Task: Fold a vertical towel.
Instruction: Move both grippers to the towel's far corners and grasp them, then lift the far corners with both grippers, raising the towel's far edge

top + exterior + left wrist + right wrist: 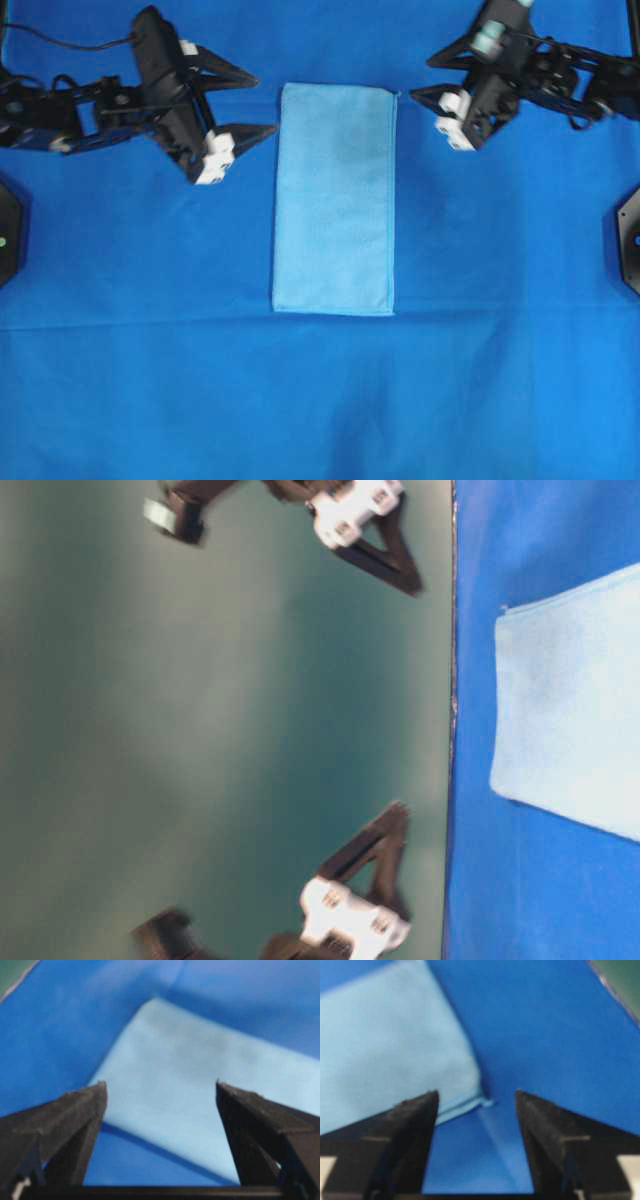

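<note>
The towel (335, 200) is a pale sky-blue rectangle lying flat with its long side running front to back on the deep-blue sheet (150, 380). My left gripper (262, 103) hovers open just left of the towel's far left corner, holding nothing. In the left wrist view the left gripper (160, 1085) frames the towel (190, 1075) and its edge from above. My right gripper (422, 78) is open beside the far right corner. In the right wrist view the right gripper (476, 1092) has that corner of the towel (385, 1050) just beyond its spread fingertips, layered edges showing.
Black arm bases sit at the left edge (8, 240) and the right edge (630, 240) of the table. The table-level view is turned sideways and shows the towel (570, 710) on the sheet, with green wall behind.
</note>
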Controlling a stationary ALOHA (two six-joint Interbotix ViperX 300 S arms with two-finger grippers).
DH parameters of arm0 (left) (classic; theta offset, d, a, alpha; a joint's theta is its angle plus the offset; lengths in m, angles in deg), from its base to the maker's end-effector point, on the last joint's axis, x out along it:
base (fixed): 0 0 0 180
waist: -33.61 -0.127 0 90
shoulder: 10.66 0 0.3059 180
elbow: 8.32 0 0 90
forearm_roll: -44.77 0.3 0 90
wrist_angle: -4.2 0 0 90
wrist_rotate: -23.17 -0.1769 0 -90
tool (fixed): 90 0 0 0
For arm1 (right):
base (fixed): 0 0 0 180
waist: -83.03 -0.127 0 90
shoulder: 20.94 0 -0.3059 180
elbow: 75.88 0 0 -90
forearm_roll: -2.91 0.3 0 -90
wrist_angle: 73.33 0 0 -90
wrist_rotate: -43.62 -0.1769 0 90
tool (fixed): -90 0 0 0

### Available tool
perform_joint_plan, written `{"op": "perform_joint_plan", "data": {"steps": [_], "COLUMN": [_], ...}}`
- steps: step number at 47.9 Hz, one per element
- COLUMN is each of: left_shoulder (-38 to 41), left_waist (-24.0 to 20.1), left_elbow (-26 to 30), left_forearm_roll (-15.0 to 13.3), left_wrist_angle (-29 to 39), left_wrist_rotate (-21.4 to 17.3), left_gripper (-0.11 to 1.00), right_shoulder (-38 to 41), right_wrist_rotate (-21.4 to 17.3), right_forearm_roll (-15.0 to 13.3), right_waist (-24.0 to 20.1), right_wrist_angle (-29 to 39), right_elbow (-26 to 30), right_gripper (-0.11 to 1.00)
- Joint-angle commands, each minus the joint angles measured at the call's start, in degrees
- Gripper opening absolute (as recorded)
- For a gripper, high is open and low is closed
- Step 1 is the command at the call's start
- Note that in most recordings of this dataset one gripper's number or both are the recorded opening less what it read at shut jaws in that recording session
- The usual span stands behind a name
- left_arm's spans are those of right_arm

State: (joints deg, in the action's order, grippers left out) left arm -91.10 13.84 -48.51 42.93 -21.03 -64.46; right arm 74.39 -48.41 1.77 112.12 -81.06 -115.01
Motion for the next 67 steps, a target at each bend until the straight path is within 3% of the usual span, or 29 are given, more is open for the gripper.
{"op": "perform_joint_plan", "data": {"steps": [1, 16, 30, 33, 36, 44, 46, 67], "left_shoulder": [3.6, 16.3, 20.3, 20.4, 20.4, 20.4, 20.4, 17.7], "left_waist": [-1.7, -5.0, -5.0, -5.1, -5.1, -5.1, -5.1, -5.4], "left_elbow": [2.7, 8.1, 11.3, 11.5, 11.5, 11.5, 11.6, 12.1], "left_forearm_roll": [-0.2, -0.2, -0.2, -0.2, -0.2, -0.2, -0.2, -0.1], "left_wrist_angle": [-1.8, -4.0, -3.5, -2.5, -2.1, -2.0, -2.0, -0.5], "left_wrist_rotate": [0.1, 0.1, 0.1, -0.3, -0.6, -0.6, -0.6, -0.6], "left_gripper": [0.80, 0.80, 0.76, 0.70, 0.56, 0.11, 0.04, 0.03], "right_shoulder": [3.4, 13.6, 15.4, 15.4, 15.4, 15.4, 15.4, 13.9], "right_wrist_rotate": [0.1, 0.1, 0.1, 0.1, 0.3, 0.2, 0.2, 0.3], "right_forearm_roll": [-0.9, -1.4, -1.3, -1.5, -1.8, -3.3, -3.3, -3.4], "right_waist": [0.1, 0.4, 0.9, 0.9, 0.8, 0.8, 0.8, 1.5], "right_wrist_angle": [-1.1, -3.4, -3.9, -3.9, -3.8, -3.6, -3.8, -4.0], "right_elbow": [2.7, 7.0, 7.3, 7.2, 7.1, 7.0, 7.0, 8.2], "right_gripper": [0.61, 0.61, 0.60, 0.58, 0.53, 0.08, 0.02, 0.02]}}
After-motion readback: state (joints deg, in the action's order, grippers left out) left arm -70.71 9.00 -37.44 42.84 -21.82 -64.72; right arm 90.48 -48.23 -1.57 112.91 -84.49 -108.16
